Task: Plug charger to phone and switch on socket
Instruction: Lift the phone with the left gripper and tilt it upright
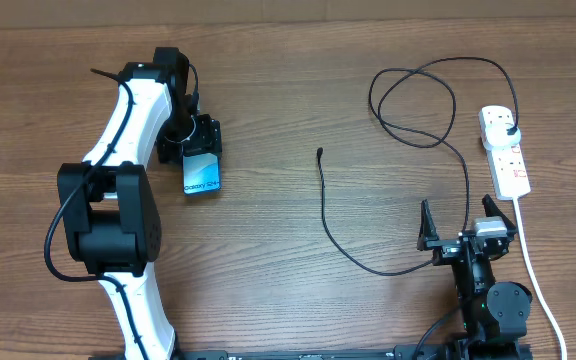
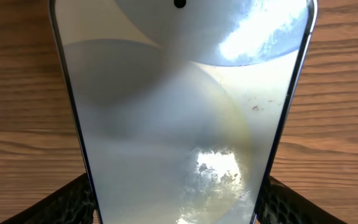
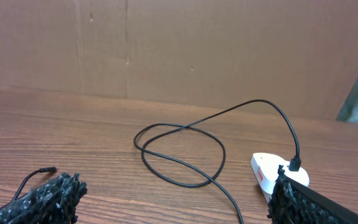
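**One phone pinched, one cable lying loose**

Nearest us, the right fingers (image 1: 428, 225), two black ridged pads, stood spread wide with nothing between them, well above the counter (image 1: 288, 60), a brown wood-grain surface. Beside them ran one white cord (image 1: 533, 270), smooth and thicker than the cable. The charger (image 1: 340, 240), a single thin black cable, curved across the wood close by those fingers. Its small connector tip (image 1: 320, 152) lay bare on the counter, well apart from the phone.

Farther out on the left side, the left fingers (image 2: 73, 202), also two and black with a mesh-like texture, were pressed against both long edges of the phone (image 2: 179, 124), pinching it across its width. We counted one phone: a slim slab with rounded corners and a glossy screen full of pale reflections. We could not tell whether it rested on the counter or hung clear of it.

Farther still on the right side, the cable looped loosely. Its black plug (image 1: 508, 128) sat in the far end of the socket (image 1: 508, 165), one narrow white strip with red markings. Behind everything stood a flat brown panel (image 3: 166, 43).
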Robot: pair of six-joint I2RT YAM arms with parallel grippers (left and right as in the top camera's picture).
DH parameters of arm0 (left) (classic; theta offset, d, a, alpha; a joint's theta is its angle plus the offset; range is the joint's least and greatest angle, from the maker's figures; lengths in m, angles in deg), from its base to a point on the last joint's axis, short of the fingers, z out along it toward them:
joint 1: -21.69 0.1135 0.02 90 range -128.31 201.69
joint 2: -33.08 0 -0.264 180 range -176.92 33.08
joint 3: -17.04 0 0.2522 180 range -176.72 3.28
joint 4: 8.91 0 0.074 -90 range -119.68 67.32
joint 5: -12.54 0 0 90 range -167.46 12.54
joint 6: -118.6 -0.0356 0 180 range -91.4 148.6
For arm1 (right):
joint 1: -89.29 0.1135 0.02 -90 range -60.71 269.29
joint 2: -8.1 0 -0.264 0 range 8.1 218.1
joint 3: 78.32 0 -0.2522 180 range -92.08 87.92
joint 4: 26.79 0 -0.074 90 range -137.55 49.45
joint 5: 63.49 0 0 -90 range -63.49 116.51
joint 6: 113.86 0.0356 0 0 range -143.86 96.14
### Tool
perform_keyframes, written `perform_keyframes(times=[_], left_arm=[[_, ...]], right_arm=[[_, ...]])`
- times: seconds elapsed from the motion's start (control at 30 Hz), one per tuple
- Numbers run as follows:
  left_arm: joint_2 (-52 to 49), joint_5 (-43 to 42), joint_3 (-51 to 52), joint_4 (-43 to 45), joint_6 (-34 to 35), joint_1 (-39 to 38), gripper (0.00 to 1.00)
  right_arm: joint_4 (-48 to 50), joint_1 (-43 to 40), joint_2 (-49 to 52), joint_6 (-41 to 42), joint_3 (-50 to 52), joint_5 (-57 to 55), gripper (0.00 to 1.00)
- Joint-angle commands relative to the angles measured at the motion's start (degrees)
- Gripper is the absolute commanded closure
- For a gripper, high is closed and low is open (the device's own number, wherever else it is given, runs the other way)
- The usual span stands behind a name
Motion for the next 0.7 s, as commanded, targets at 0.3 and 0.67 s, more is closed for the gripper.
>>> perform_keyframes(times=[0.3, 0.67], left_arm=[[0.2, -18.9, -1.6, -0.1, 8.2, -0.1, 0.24], [0.2, -34.4, -1.6, -0.3, 8.4, -0.1, 0.25]], right_arm=[[0.4, 0.3, -0.5, -0.2, 0.6, -0.5, 0.0], [0.4, 0.3, -0.5, -0.2, 0.6, -0.5, 0.0]])
